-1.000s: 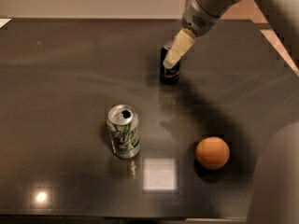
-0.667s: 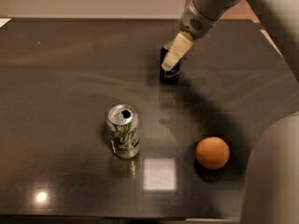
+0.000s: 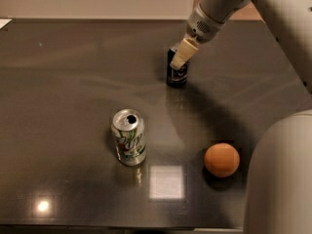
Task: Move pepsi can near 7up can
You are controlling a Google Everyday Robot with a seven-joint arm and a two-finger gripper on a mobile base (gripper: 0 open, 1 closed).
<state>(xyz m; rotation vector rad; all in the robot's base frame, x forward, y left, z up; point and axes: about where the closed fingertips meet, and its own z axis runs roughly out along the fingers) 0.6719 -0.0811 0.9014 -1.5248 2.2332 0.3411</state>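
The pepsi can [image 3: 177, 75] is dark navy blue and stands upright at the back of the dark table, right of centre. My gripper [image 3: 180, 61] reaches down from the upper right and sits at the can's top, covering part of it. The 7up can [image 3: 129, 138] is silver-white with green lettering and an open silver top. It stands upright nearer the front, left of the pepsi can and well apart from it.
An orange [image 3: 222, 160] lies at the front right of the dark table [image 3: 73, 82]. A large grey part of my arm [image 3: 278, 179] fills the lower right corner. The table's front edge runs along the bottom.
The gripper has stayed at the pepsi can's top. The pepsi can has not moved. The grey arm part at the lower right has come further left into view.
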